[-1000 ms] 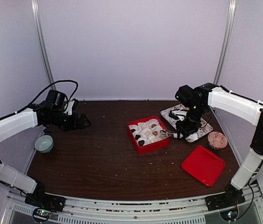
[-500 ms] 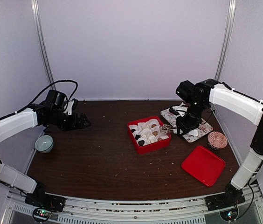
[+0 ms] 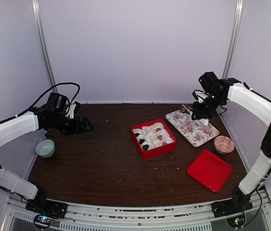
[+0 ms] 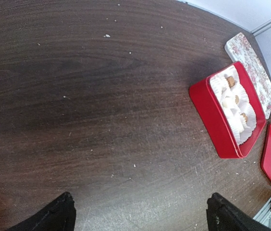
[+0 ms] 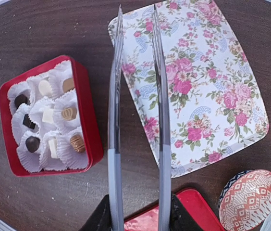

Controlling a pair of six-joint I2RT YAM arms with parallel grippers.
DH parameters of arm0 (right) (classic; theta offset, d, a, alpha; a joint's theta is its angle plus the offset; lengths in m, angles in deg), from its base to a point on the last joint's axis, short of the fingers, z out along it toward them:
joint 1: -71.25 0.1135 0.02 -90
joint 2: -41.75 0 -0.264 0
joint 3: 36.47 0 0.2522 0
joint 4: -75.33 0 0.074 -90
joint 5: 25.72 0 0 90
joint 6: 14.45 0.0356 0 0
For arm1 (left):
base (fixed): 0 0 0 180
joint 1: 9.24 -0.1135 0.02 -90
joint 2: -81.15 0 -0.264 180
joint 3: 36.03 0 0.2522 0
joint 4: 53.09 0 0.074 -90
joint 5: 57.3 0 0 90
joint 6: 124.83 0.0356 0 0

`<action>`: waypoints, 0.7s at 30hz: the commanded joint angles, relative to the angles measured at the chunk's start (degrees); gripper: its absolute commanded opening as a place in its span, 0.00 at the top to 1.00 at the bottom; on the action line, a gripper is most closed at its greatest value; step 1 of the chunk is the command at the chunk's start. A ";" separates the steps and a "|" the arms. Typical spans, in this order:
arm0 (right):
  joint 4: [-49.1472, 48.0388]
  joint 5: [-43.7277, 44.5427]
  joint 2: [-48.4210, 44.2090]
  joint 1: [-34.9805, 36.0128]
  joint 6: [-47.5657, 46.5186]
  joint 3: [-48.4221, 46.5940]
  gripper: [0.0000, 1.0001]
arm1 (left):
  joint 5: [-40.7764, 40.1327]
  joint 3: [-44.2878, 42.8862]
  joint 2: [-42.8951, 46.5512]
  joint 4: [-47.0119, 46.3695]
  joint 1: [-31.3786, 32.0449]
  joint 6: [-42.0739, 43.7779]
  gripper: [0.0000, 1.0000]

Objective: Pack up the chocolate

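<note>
Chocolate (image 5: 68,113) sits in white paper cups (image 5: 66,156) inside the red box (image 5: 93,130), one piece to a cup. Dark pieces line the side of the box farthest from the floral tray (image 5: 212,96), pale ones run down the middle, and tan ones lie along the wall nearest the tray.

The right gripper (image 5: 138,211) hangs raised, to the right of the box and behind it, above the tray's far end. Its fingers clamp the handle end of metal tongs (image 5: 114,125). The two blades run nearly parallel with a narrow gap between the tips (nothing is caught in that gap), and the tips point past the box's back corner, over the tray's edge.

The left gripper (image 4: 140,216) hovers over the bare table (image 3: 102,163), well to the left of the box, fingers spread wide and holding nothing.

A flat red lid (image 3: 209,170) lies to the right of the box and nearer the arm bases, a patterned bowl (image 3: 224,144) rests further right of the box, and a small bowl (image 3: 45,147) stands far to the box's left
</note>
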 commanded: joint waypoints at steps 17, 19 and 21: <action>-17.29 10.60 12.40 -3.36 7.46 6.00 0.59 | -1.50 -3.00 0.68 0.90 -0.51 -0.88 0.02; -18.20 11.34 12.84 -3.36 7.46 7.29 0.56 | -1.51 -3.09 0.62 0.84 -0.51 -1.05 0.02; -19.39 11.66 13.03 -3.36 7.46 8.78 0.54 | -1.46 -3.10 0.61 0.82 -0.50 -1.06 0.02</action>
